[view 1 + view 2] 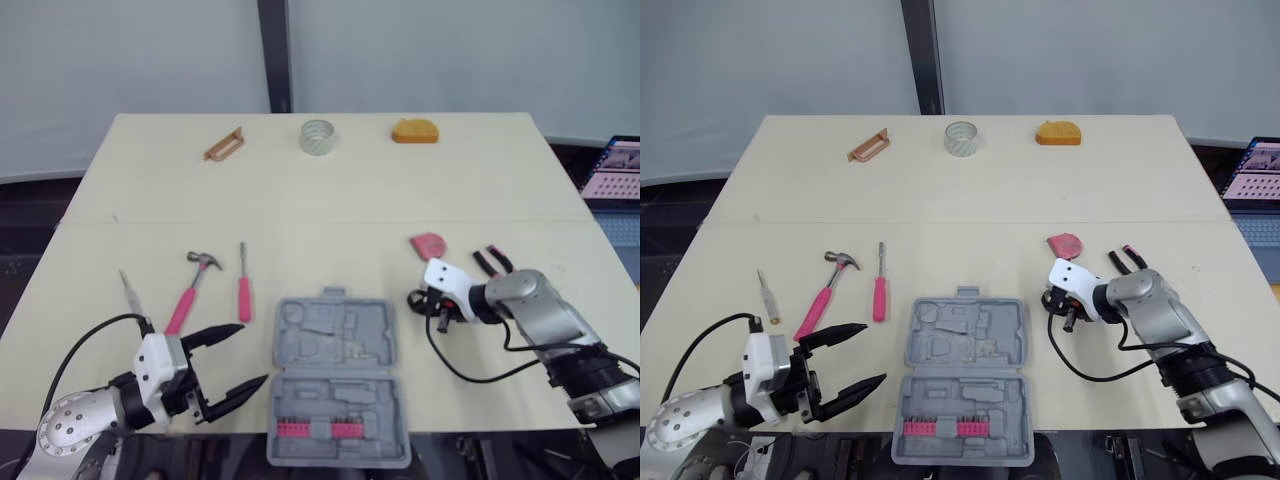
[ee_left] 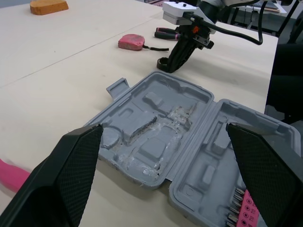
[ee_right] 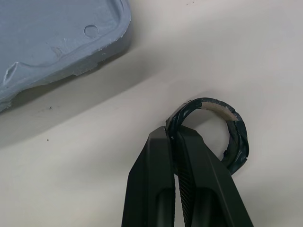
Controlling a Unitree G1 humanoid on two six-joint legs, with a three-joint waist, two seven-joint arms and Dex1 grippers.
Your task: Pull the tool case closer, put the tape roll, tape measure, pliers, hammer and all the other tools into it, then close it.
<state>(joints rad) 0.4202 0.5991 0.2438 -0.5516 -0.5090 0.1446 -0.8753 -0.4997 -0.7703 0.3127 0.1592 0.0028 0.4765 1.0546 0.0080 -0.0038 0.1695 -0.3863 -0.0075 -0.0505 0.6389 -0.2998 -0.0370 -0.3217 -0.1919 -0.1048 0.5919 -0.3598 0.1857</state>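
Tool case [image 1: 337, 380] lay open at the pale table's [image 1: 330, 190] near edge. We logged left gripper [image 1: 252, 352] spread beside it, right gripper [image 3: 174, 135] clamped on tape roll [image 3: 238, 135] right of it, grey wall [image 1: 130, 60] behind.

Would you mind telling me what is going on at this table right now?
The robot is packing tools into a grey tool case, which lies open near the front edge of the table. Its right hand is shut on the rim of a dark tape roll, down at the table just right of the case. The left hand is open beside the case's left side, holding nothing. The hammer, pink screwdriver, tape measure and pliers lie on the table outside the case.
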